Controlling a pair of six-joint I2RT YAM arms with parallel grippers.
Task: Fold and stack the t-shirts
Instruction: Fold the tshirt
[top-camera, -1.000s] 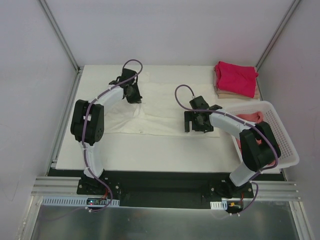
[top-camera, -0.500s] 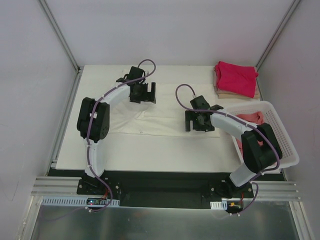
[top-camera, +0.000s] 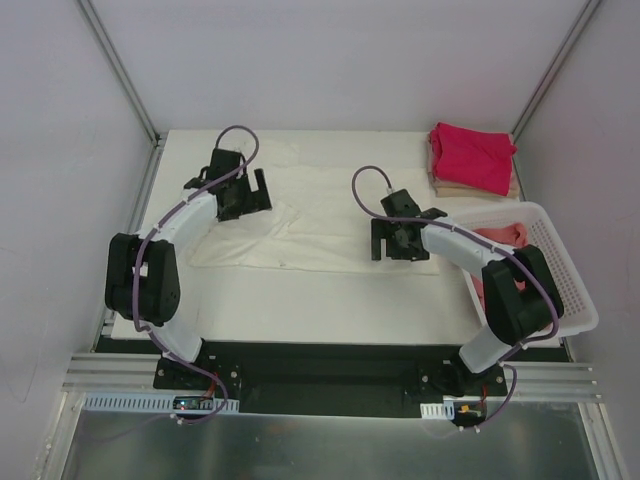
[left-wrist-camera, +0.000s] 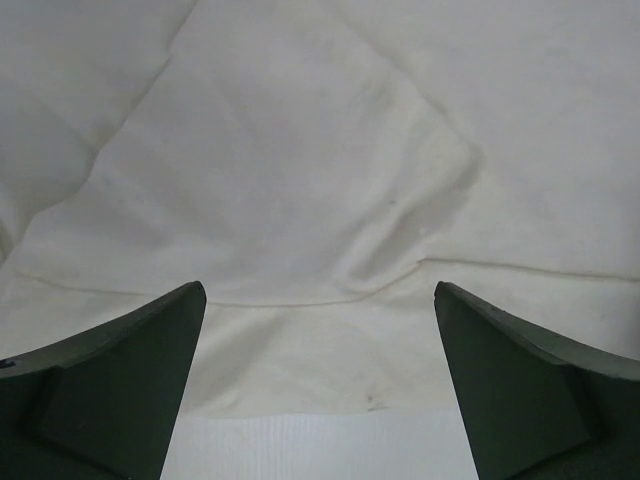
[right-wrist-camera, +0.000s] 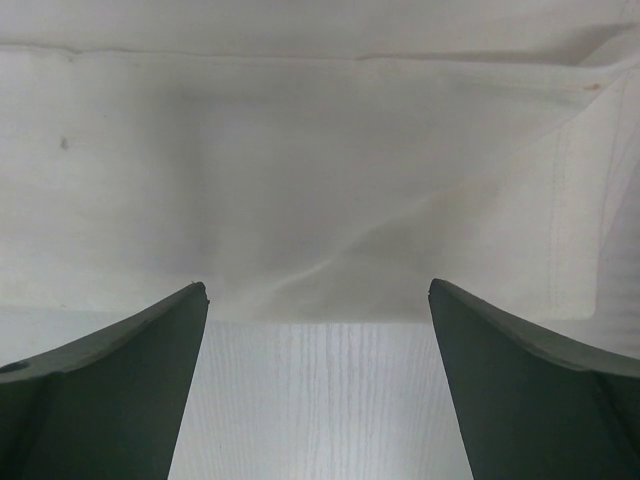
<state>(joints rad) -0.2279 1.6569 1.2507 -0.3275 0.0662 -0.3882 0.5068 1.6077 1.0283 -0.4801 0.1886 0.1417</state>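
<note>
The large cream t-shirt (top-camera: 315, 215) lies spread across the middle of the table, wrinkled on its left side. My left gripper (top-camera: 247, 200) hovers open over the shirt's left part; in the left wrist view cream cloth (left-wrist-camera: 300, 170) fills the space between its empty fingers (left-wrist-camera: 130, 380). At the shirt's near right edge my right gripper (top-camera: 400, 250) stands open, with the hem (right-wrist-camera: 300, 150) just beyond its fingertips (right-wrist-camera: 120, 390). A folded magenta-red t-shirt (top-camera: 472, 155) rests on a tan one (top-camera: 470, 188) at the back right. The salmon-pink t-shirt (top-camera: 503, 235) lies in the basket.
A white slotted basket (top-camera: 565, 290) stands at the right edge, beside my right arm's elbow. Bare white tabletop (top-camera: 320, 305) runs along the near side, and shows under my right gripper (right-wrist-camera: 320, 400). Grey walls with metal posts enclose the table.
My left gripper has opened, let go of the cream t-shirt and swung from the back middle toward the left. The right arm has not moved.
</note>
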